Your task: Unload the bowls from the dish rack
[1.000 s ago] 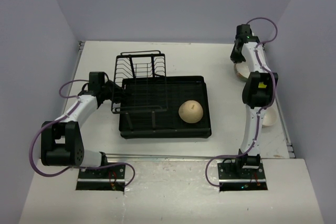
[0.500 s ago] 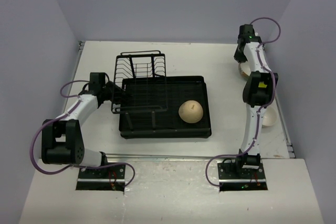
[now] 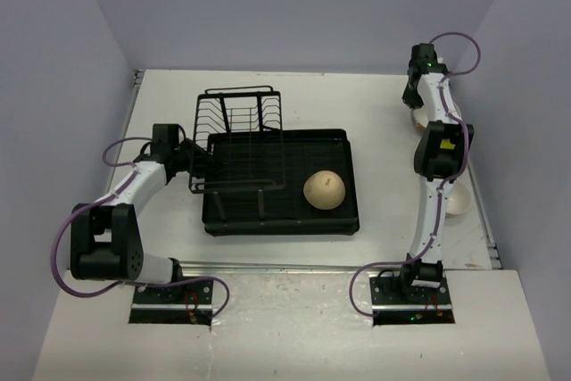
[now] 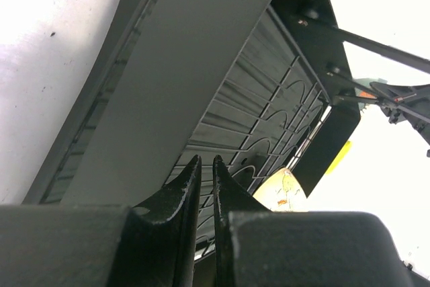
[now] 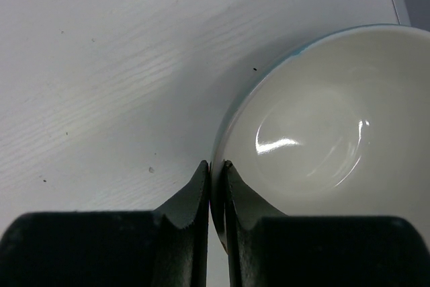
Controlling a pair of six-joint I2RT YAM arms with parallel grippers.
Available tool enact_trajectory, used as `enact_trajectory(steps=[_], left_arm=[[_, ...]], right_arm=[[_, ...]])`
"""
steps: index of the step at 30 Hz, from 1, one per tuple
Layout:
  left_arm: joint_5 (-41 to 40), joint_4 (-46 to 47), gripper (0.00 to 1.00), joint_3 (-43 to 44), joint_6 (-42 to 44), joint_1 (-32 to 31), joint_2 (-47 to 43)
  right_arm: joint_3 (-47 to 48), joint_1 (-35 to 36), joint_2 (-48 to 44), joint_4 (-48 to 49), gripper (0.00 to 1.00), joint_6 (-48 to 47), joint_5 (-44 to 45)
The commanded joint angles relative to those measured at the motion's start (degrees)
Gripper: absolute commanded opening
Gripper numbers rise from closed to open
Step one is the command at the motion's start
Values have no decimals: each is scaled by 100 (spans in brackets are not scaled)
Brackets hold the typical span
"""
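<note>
Right end effector (image 5: 216, 164) pinches the rim of a glossy teal-edged white bowl (image 5: 316, 139); left end effector (image 4: 206, 159), nearly closed, sits by the black rectangular dish rack (image 4: 188, 52).

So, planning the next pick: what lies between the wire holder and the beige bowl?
Only bare dish rack floor between wire holder and beige bowl, shown in the top view.

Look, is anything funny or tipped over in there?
The beige bowl in the dish rack seems to lie upside down, dome up, away from the wire holder. Nothing looks spilled or broken. The right end effector pinches the teal bowl by its rim.
</note>
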Motion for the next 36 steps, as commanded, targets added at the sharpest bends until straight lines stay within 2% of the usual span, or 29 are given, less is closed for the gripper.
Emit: enact_trajectory(steps=[1,2,5,7,8,10,11,13,22,28,36], left_arm=[[151,47,13,-154,12,40,-195],[151,73,13,-172,-5,40,-204],[151,144,13,-242,-49,40,-239],[151,188,13,-304,-102,40,-283],[142,205,13,-330,-111,40,-292],[116,223,13,-383,-128,40,-345],[98,232,13,-409,-128,40,-371],[80,267,13,-462,-128,49,-441],[159,469,16,-331,-234,49,-459],[142,495,25,-190,-339,49,-477],[212,636,44,-94,-550,136,-626]], right_arm=[[274,-94,57,-221,6,-15,22],[274,-85,57,-229,8,-14,-30],[257,-42,22,-238,24,-32,-118],[257,29,-31,-229,29,-23,-128],[266,81,-57,-229,36,-23,-145],[283,125,-119,-221,42,-41,-172],[274,160,-197,-212,49,-49,-163],[318,196,-329,-229,54,-50,-294],[-138,468,-1261,-221,58,-76,-497],[-727,819,-2008,-159,59,-85,-646],[-1395,1233,-2922,-106,61,-15,-918]])
